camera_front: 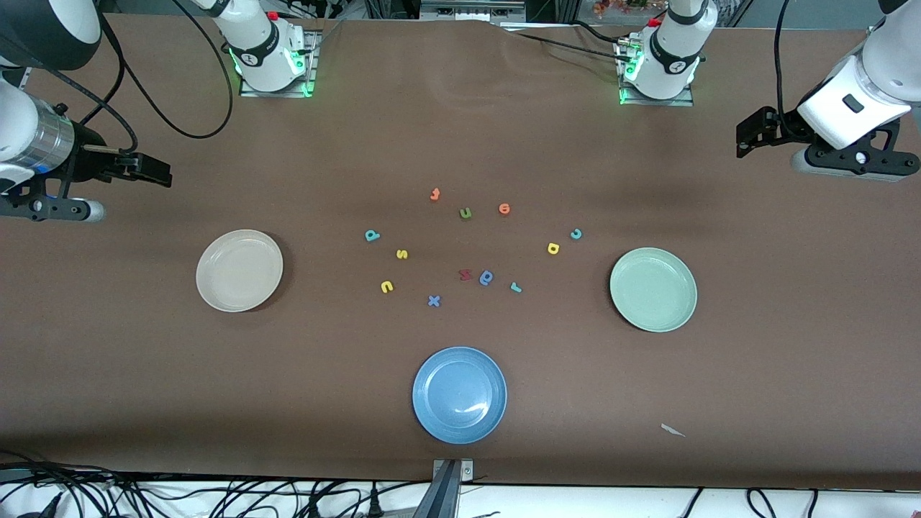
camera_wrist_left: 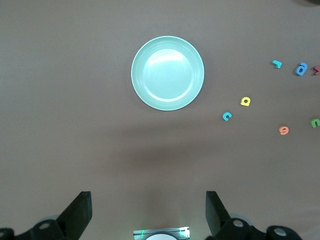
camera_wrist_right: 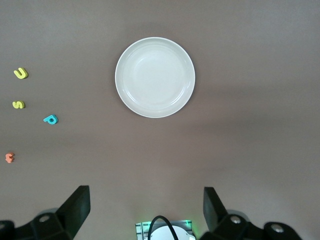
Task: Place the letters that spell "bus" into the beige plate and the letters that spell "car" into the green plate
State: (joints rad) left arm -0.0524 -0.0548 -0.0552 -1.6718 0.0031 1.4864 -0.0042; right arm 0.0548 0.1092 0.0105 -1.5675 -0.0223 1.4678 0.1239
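The beige plate (camera_front: pixel 239 270) (camera_wrist_right: pixel 155 77) lies toward the right arm's end of the table and holds nothing. The equally bare green plate (camera_front: pixel 653 289) (camera_wrist_left: pixel 168 73) lies toward the left arm's end. Between them on the cloth lie the teal "b" (camera_front: pixel 372 235), yellow "s" (camera_front: pixel 402 253) and yellow "u" (camera_front: pixel 387 287), nearer the beige plate. The teal "c" (camera_front: pixel 575 234), yellow "a" (camera_front: pixel 553 248) and teal "r" (camera_front: pixel 516 287) lie nearer the green plate. My left gripper (camera_wrist_left: pixel 148 210) hangs open high over the table's end beside the green plate. My right gripper (camera_wrist_right: pixel 146 210) hangs open beside the beige plate.
A blue plate (camera_front: pixel 460 394) sits nearest the front camera. Among the letters lie an orange "t" (camera_front: pixel 434 193), an olive "u" (camera_front: pixel 465 213), an orange "e" (camera_front: pixel 504 208), a red letter (camera_front: pixel 465 274), a darker blue letter (camera_front: pixel 487 278) and a blue "x" (camera_front: pixel 434 301).
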